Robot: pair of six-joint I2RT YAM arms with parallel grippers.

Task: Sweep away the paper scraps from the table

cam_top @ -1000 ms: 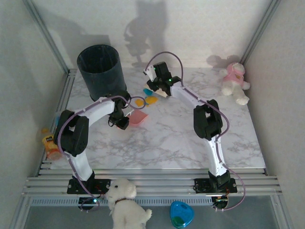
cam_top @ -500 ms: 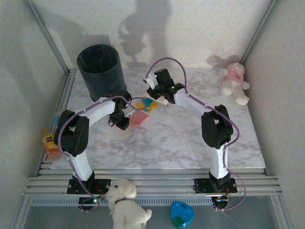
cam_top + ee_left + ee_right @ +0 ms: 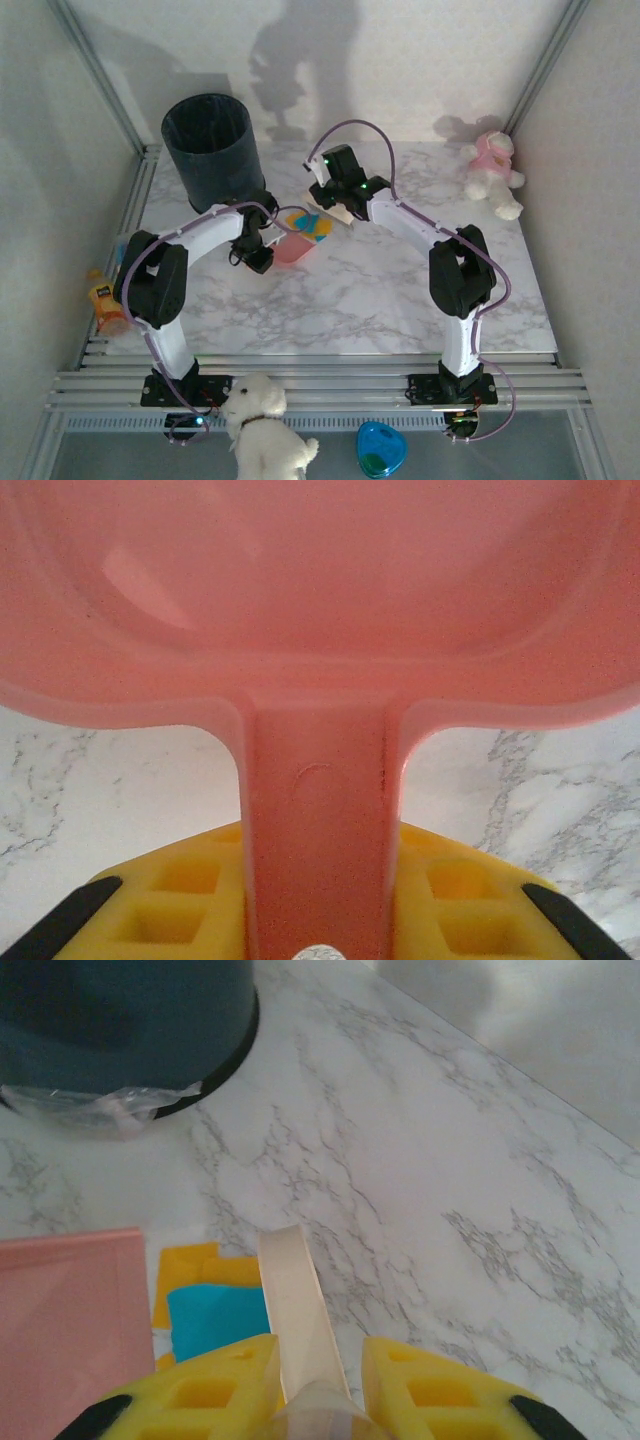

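The left hand (image 3: 320,920) was pinched on the handle of the pink dustpan (image 3: 320,600), clamped from either side, with the pan's scoop lying low over the desk (image 3: 380,290). The right hand (image 3: 315,1390) was pressed together on a cream strip (image 3: 290,1290) that stuck out ahead of it like a small scraper. From above, the two hands stood near each other in front of the dark bin (image 3: 210,145).

The paper scraps (image 3: 205,1305) – orange-yellow bits and a teal one – lay flat on the desk just beside the pan's edge, between it and the strip. Whether any scrap already overlapped the lip I could not tell.

The sweep looked well along, yet the last push seemed the risky part. Such thin, flat paper would probably slip under the pan's lip if that lip were not flush with the desk, and it could equally slide beneath the strip if the strip rode even slightly high. A push angled off the pan's mouth would likely fan the scraps sideways past its corner. The strip looked slender, so it might bend or twist in the grip under pressure and skip over the pile. A firm shove could also nudge the pan backward – then the scraps would merely travel with it. With the hands this near, a careless stroke might knock one against the other.
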